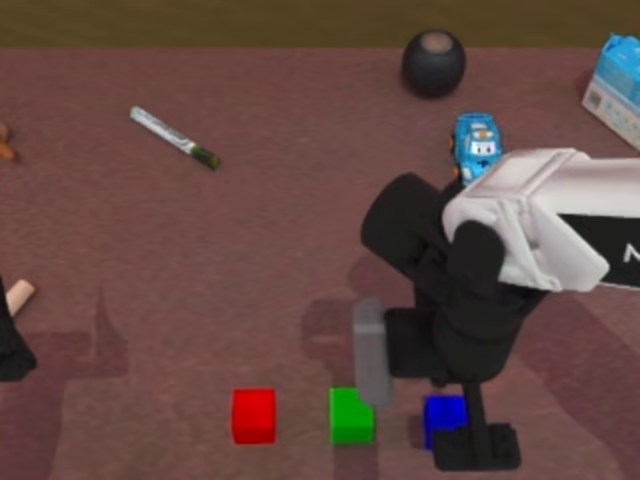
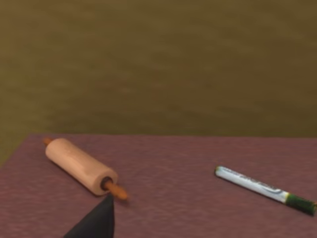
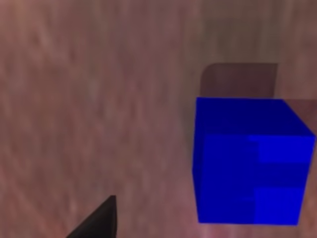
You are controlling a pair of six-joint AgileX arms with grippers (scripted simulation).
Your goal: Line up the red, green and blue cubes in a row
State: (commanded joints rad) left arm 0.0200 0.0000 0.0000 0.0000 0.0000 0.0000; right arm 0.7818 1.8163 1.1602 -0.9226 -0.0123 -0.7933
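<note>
Three cubes stand in a row near the table's front edge: the red cube point(image 1: 253, 415) on the left, the green cube point(image 1: 351, 415) in the middle, the blue cube point(image 1: 441, 412) on the right. My right gripper point(image 1: 426, 418) hangs open over the blue cube. Its grey finger point(image 1: 372, 352) is between green and blue, its black finger point(image 1: 478, 446) at the blue cube's front right. In the right wrist view the blue cube point(image 3: 250, 161) rests on the table, apart from the one fingertip point(image 3: 101, 218) that shows. My left gripper point(image 1: 12, 350) is parked open at the left edge.
A wooden rolling pin point(image 2: 81, 166) lies at the back of the left edge, a marker point(image 1: 175, 138) at the back left. A black round object point(image 1: 434, 62), a light-blue toy car point(image 1: 475, 145) and a pale-blue box point(image 1: 618, 85) sit at the back right.
</note>
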